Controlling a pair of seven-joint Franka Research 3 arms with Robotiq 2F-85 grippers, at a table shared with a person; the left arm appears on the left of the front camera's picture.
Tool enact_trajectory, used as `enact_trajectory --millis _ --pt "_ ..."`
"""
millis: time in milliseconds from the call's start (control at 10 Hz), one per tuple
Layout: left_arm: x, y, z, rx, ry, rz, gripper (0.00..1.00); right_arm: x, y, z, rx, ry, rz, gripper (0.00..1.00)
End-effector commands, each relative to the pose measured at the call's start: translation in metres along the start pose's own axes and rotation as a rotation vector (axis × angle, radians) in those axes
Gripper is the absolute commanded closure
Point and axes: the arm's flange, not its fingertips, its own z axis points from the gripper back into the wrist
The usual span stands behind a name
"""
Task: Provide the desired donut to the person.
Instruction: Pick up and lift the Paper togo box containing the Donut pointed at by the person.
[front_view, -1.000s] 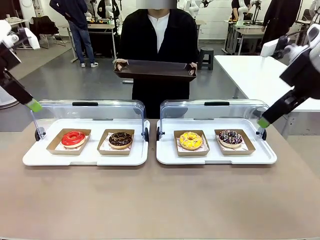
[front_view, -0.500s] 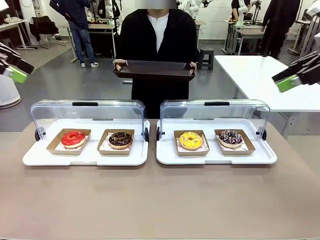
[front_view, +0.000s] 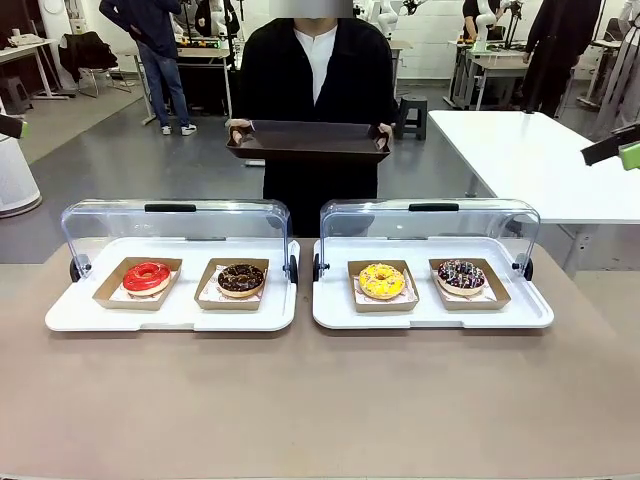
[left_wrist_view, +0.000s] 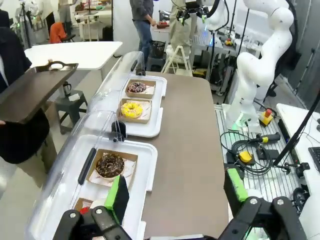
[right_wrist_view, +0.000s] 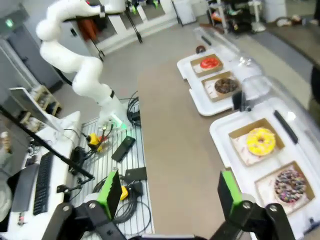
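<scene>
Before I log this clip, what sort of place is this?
Probably a robotics lab staged as a donut counter: a white robot arm stands beside loose cables, other worktables fill the room behind, and two lidded trays display donuts.

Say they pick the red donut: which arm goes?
Left, probably. The red donut sits at the left tray's outer end, on the left gripper's side; the right gripper hangs beyond the other tray.

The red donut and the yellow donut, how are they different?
The red donut has smooth, glossy red icing; the yellow donut has yellow icing with a rougher look. The red donut sits in the left tray, the yellow donut in the right tray. Both are rings lying flat in brown boxes.
</scene>
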Motion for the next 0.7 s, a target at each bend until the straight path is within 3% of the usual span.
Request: enact_trajectory --millis 0,200,600 --pt "0.004 0.008 0.003 0.021 0.023 -0.001 0.00 0.006 -0.001 0.006 -0.020 0.024 0.017 0.00" --pt "0.000 0.010 0.004 0.043 0.048 0.013 0.00 0.000 -0.005 0.011 -0.101 -0.032 0.006 0.00" --pt "-0.007 0.014 0.009 0.069 0.099 0.030 0.00 -0.003 -0.009 0.011 -0.125 -0.028 -0.008 0.00"
